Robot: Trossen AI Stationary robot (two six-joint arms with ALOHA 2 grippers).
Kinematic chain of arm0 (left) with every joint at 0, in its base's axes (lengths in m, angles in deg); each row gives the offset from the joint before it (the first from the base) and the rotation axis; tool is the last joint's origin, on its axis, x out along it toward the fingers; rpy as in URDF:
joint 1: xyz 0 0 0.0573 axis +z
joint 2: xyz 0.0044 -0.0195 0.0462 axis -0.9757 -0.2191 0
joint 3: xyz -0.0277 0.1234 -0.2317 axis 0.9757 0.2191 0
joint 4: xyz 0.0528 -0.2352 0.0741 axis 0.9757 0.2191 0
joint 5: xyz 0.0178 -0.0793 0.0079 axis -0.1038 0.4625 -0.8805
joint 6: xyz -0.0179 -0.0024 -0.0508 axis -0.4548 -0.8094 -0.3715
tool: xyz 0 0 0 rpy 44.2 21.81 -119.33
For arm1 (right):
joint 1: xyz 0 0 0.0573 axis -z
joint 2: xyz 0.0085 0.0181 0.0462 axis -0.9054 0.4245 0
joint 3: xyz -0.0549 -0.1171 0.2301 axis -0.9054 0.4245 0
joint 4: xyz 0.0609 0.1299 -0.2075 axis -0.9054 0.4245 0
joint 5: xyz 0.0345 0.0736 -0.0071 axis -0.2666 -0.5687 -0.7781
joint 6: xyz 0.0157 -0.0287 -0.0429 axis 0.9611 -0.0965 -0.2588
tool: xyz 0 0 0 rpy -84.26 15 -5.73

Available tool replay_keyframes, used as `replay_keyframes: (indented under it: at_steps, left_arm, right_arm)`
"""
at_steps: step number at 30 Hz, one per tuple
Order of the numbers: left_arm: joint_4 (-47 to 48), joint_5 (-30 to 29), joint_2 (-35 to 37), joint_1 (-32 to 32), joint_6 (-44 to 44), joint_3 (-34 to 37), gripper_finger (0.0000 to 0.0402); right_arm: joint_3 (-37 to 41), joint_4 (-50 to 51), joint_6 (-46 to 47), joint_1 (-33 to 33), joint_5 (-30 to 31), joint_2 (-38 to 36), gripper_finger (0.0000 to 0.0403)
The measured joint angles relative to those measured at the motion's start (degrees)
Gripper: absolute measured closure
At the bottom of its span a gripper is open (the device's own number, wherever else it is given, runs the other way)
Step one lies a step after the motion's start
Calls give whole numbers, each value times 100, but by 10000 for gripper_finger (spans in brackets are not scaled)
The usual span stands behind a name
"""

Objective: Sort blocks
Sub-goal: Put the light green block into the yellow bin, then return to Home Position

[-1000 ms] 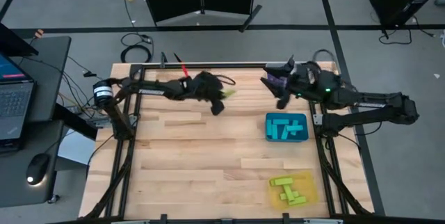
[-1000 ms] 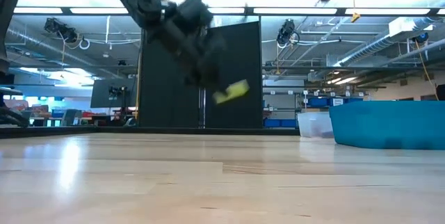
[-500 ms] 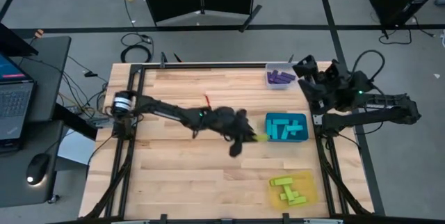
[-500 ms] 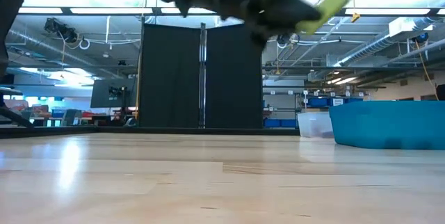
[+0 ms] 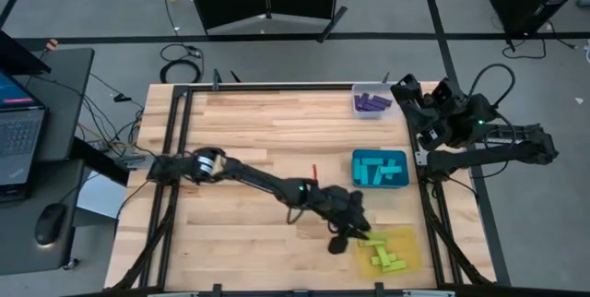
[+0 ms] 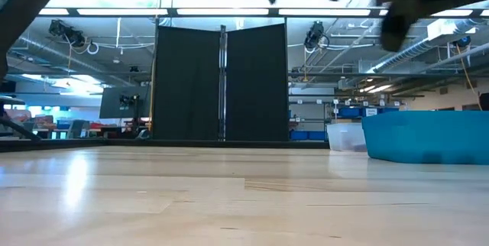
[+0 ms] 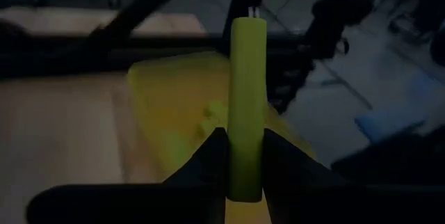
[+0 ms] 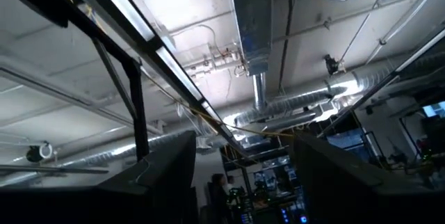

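left jaws: clamped on a short yellow-green rectangular block (image 7: 247, 106), pinched at its lower end between the two dark fingers (image 7: 208, 158).
left gripper (image 5: 348, 233): i have it hanging just at the far-left corner of the flat square yellow tray (image 5: 410, 239), my landmark here.
what changed: half a second ago i had this gripper up beside the teal tray (image 5: 380, 169); now it has swung down the table to the yellow tray with the block kept in the grip. i read that as the carry being nearly over, release still to come.
block axis: in the left wrist view the long axis runs straight out from the fingers, free end aimed over the yellow tray.
already sorted: several yellow-green blocks (image 5: 387, 255) lie inside the yellow tray; cyan blocks sit in the teal tray beyond it; dark purple blocks (image 5: 372, 103) in a clear tray farther beyond still.
right gripper (image 5: 412, 94): parked well beyond the yellow tray, off the table's far-right corner, jaws apart and holding nothing, pointed up at the ceiling.
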Motion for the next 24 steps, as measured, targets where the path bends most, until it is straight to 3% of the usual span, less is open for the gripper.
replay_keyframes:
  at_steps: [8,13,15,21,24]
  left_arm:
    - [238,460,-913,-183,-450,-1087,338]
    - [214,449,-1062,-229,-612,-1251,337]
    - [208,432,-1064,-225,-604,-1251,312]
    - [232,497,-1064,-198,-429,-1251,182]
    - [342,561,-1027,-135,-393,-1251,145]
  right_arm:
    - [0,-2,-12,-81,1,-14,154]
    - [0,11,-57,-182,1,-14,154]
    - [0,5,-71,-214,-1,-16,154]
    - [0,48,-173,-316,-81,-16,154]
    - [0,147,-172,-338,-182,-16,154]
